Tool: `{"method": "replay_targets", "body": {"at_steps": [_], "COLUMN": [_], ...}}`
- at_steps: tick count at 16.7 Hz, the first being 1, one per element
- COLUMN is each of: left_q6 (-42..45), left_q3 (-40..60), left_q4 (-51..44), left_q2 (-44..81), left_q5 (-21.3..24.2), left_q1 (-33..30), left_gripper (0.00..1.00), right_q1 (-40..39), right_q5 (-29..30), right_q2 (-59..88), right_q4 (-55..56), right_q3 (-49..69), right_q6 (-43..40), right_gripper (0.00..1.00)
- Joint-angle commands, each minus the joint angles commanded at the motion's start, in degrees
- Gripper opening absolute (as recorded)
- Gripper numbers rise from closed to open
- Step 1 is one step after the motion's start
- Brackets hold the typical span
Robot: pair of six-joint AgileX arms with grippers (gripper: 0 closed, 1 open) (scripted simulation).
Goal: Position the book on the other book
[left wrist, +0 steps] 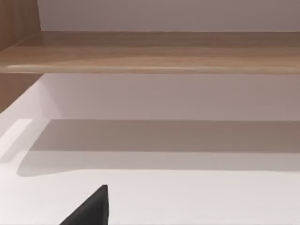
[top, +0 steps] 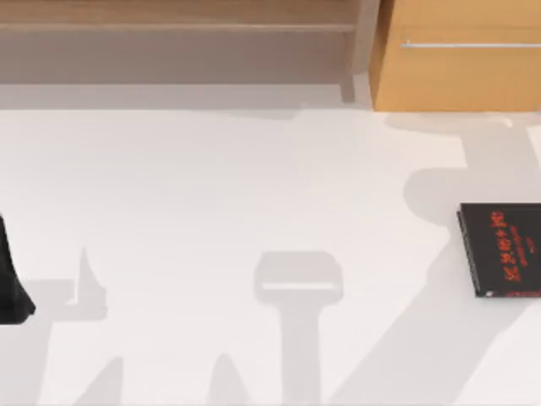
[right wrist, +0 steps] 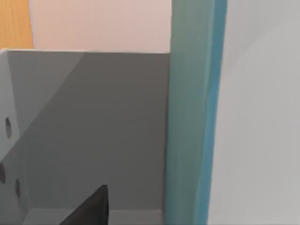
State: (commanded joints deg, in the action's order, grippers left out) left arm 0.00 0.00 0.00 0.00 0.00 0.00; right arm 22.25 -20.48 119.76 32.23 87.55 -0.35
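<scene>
The other book (top: pixel 503 249) is thin and black with red lettering. It lies flat on the white table at the far right, partly cut off by the top view's edge. In the right wrist view the book (right wrist: pixel 192 117) shows as a teal-blue band running upright, close to the camera, with a grey wall behind it. A black part of my right gripper (right wrist: pixel 91 208) sits beside that band. Whether the gripper touches the book cannot be told. My left gripper (top: pixel 10 283) is parked at the table's left edge, and its black tip (left wrist: pixel 91 208) hangs over bare table.
A wooden shelf (top: pixel 177 25) runs along the back of the table, with an orange-brown cabinet (top: pixel 461 59) at the back right. A grey panel with small holes (right wrist: pixel 9 140) stands beside the teal book.
</scene>
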Motion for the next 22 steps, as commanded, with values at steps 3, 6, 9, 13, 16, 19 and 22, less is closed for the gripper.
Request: {"method": "replay_targets", "body": {"at_steps": [3, 6, 9, 13, 16, 19, 22], "left_q6": [0.0, 0.0, 0.0, 0.0, 0.0, 0.0, 0.0], "left_q3": [0.0, 0.0, 0.0, 0.0, 0.0, 0.0, 0.0], "left_q4": [0.0, 0.0, 0.0, 0.0, 0.0, 0.0, 0.0], "left_q2": [0.0, 0.0, 0.0, 0.0, 0.0, 0.0, 0.0], "left_q5": [0.0, 0.0, 0.0, 0.0, 0.0, 0.0, 0.0], "left_q1": [0.0, 0.0, 0.0, 0.0, 0.0, 0.0, 0.0], "left_gripper": [1.00, 1.00, 1.00, 1.00, 1.00, 1.00, 1.00], "right_q1": [0.0, 0.0, 0.0, 0.0, 0.0, 0.0, 0.2], "right_q5": [0.0, 0.0, 0.0, 0.0, 0.0, 0.0, 0.0], "right_q2": [0.0, 0.0, 0.0, 0.0, 0.0, 0.0, -0.1], "right_q4": [0.0, 0.0, 0.0, 0.0, 0.0, 0.0, 0.0], "right_q3": [0.0, 0.0, 0.0, 0.0, 0.0, 0.0, 0.0], "right_q6": [0.0, 0.0, 0.0, 0.0, 0.0, 0.0, 0.1], "right_gripper": [0.77, 0.55, 0.32, 0.02, 0.00, 0.00, 0.00]}}
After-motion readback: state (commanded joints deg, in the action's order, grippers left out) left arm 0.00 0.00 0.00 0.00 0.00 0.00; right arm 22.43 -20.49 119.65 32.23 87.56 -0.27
